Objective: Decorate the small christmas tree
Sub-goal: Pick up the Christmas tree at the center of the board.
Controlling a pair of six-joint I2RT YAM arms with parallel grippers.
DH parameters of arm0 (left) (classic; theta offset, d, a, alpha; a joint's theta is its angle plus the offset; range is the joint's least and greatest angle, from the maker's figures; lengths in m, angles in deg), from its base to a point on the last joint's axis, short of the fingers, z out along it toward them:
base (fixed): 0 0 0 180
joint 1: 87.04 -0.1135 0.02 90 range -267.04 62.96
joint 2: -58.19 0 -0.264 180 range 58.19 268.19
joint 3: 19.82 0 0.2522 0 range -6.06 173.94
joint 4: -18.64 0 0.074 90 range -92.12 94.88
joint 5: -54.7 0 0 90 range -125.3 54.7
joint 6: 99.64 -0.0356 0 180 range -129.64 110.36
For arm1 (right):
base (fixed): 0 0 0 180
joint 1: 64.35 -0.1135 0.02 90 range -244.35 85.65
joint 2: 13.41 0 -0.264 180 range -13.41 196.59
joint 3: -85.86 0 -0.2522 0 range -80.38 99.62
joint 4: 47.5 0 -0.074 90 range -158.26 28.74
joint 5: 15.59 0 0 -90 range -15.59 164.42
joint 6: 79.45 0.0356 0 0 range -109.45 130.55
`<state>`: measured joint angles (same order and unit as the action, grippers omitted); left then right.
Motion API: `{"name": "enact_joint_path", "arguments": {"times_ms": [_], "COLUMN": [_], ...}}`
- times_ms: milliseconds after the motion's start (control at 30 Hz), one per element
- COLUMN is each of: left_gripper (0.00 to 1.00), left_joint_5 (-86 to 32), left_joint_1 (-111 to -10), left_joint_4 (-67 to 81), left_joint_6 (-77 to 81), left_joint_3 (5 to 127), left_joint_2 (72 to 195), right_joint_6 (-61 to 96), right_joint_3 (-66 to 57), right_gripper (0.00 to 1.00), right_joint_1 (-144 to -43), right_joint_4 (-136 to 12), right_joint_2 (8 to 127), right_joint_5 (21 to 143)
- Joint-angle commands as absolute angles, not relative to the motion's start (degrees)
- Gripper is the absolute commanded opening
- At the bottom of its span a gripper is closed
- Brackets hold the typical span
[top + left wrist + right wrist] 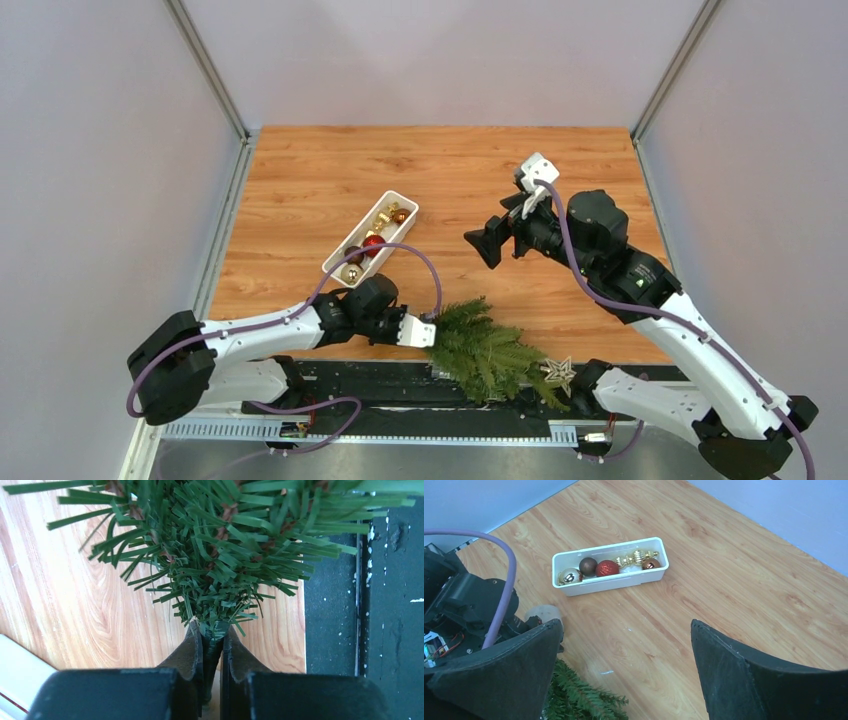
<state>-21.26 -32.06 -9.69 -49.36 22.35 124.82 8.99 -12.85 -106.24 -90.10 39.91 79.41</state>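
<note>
The tree, light and soft-needled, is judged best taken by its stiff trunk, pinched between the left fingers; the right fingers are spread, empty.

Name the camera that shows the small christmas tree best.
Top external: the small christmas tree shows nearly whole, lying on its side at the near edge of the table. Left wrist gives only a close-up of branches and the stem in the left gripper; right wrist catches a few branch tips at its bottom edge.
</note>
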Motion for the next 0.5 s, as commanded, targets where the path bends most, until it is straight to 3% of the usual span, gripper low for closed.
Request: {"name": "enact_joint_path", "arguments": {"times_ms": [0, 167, 467], "left_gripper": [0.0, 0.0, 0.0], "left_joint_5": [-22.24, -21.68, -15.16], "left_joint_1": [-32.17, -33.2, -38.61], "left_joint_4": [-3.71, -3.79, 4.02], "left_joint_6": [-45.72, -41.16, -31.98], "left_joint_3": [22.74, 25.21, 27.22], "left_joint_2": [123.95, 121.14, 113.91], "right_joint_6": [11.01, 14.36, 16.98], "right_joint_3": [-9.99, -2.92, 18.05], "right_gripper": [1.0, 1.0, 1.0], "right_joint_1": [-105.53, -105.23, -105.26], "right_joint_4": [-88.44, -91.8, -93.78], "right_joint_2": [39.76, 42.25, 47.85], "right_joint_5": [76.81, 72.43, 77.16]}}
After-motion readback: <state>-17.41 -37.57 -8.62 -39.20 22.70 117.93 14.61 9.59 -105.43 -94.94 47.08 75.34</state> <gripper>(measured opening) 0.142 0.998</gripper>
